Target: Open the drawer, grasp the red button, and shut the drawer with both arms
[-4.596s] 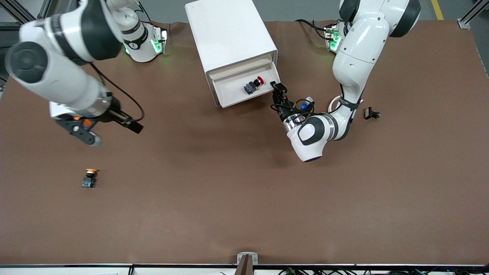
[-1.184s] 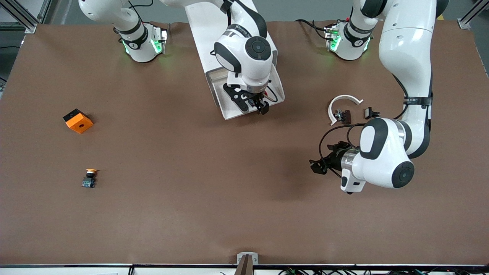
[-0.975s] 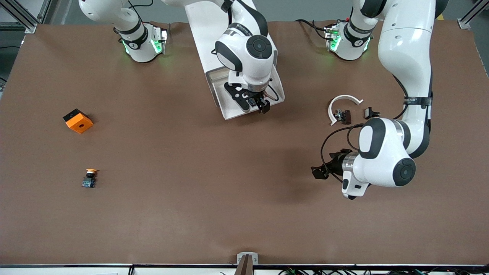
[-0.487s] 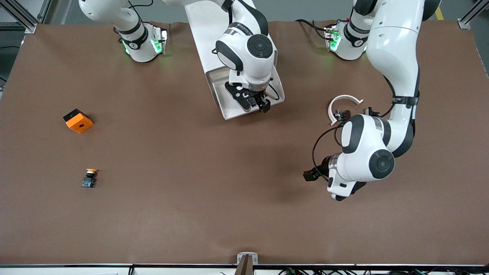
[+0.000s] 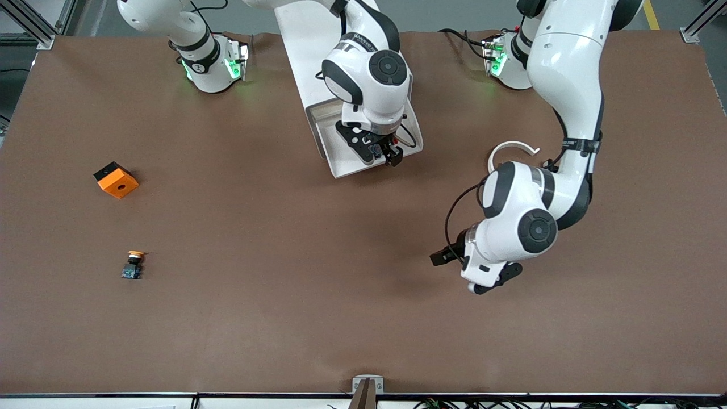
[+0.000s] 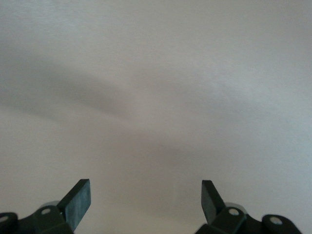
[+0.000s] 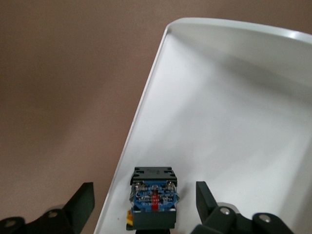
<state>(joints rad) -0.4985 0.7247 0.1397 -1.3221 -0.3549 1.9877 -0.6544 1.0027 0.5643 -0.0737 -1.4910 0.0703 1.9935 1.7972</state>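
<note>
orange cube (image 5: 116, 179), orange-capped button (image 5: 133, 265), white ring (image 5: 511, 152)

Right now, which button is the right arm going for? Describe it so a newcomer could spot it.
Start at the tall white cabinet between the two arm bases; its drawer is pulled out toward the front camera. The button lies in that drawer by its rim, between the fingers of the right pincer. Its body is black and blue; the other button, orange-capped, sits on the bare table near the orange cube.

A robotics lab: two white arms (image 5: 568, 74) bolted to a brown-matted table (image 5: 284, 318).
</note>
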